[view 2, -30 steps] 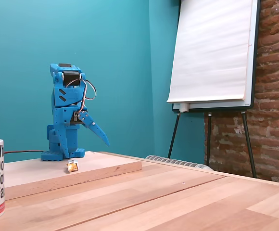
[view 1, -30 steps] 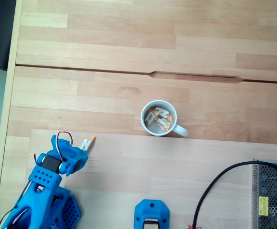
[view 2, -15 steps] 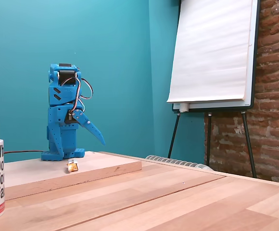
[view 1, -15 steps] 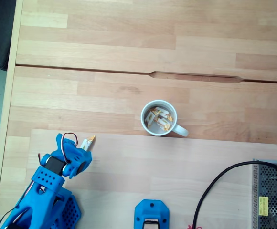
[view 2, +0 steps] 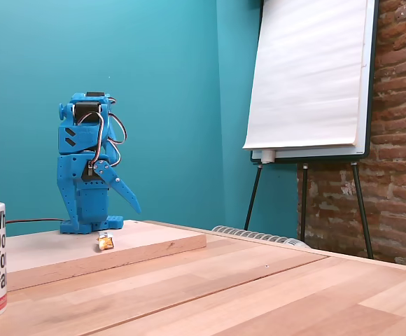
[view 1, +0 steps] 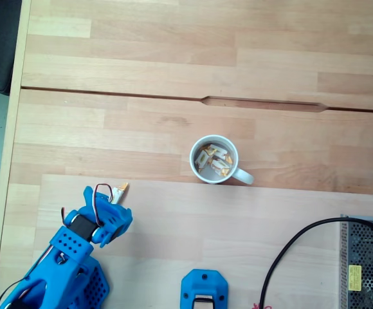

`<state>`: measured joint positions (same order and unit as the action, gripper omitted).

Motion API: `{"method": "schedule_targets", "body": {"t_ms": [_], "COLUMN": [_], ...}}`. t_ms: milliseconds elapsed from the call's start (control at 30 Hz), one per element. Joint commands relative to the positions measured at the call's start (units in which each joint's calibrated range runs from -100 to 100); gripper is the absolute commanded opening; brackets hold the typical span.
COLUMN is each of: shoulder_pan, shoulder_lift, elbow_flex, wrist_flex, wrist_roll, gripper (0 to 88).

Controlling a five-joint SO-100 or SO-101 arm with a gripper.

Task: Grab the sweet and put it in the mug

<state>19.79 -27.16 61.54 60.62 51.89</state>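
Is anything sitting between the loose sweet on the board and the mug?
Nothing visible does. From the sweet by the gripper, bare wood runs to the mug, which already holds other sweets.

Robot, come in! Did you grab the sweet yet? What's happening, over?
Pincer up in the air, holding nothing. Sweet on the board, not grabbed. Mug already has sweets inside. Path clear.

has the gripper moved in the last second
Yes. In the low fixed view the gripper has drawn back toward the arm's base; the sweet lies where it was on the raised board.
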Motion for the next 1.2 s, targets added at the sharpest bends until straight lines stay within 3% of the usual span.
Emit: {"method": "schedule_targets", "body": {"t_ms": [0, 167, 433, 767, 1167], "shoulder_pan": [0.5, 0.5, 0.5, 0.5, 0.0], "shoulder_lift": [0.2, 1.7, 8.8, 10.5, 10.5], "elbow_flex": [-0.8, -0.9, -0.3, 3.3, 4.6], "wrist_flex": [-0.7, -1.5, -12.2, -13.4, -13.4], "wrist_roll": [0.3, 0.5, 0.3, 0.6, 0.5], "gripper": [46.9, 46.9, 46.9, 46.4, 26.8]}}
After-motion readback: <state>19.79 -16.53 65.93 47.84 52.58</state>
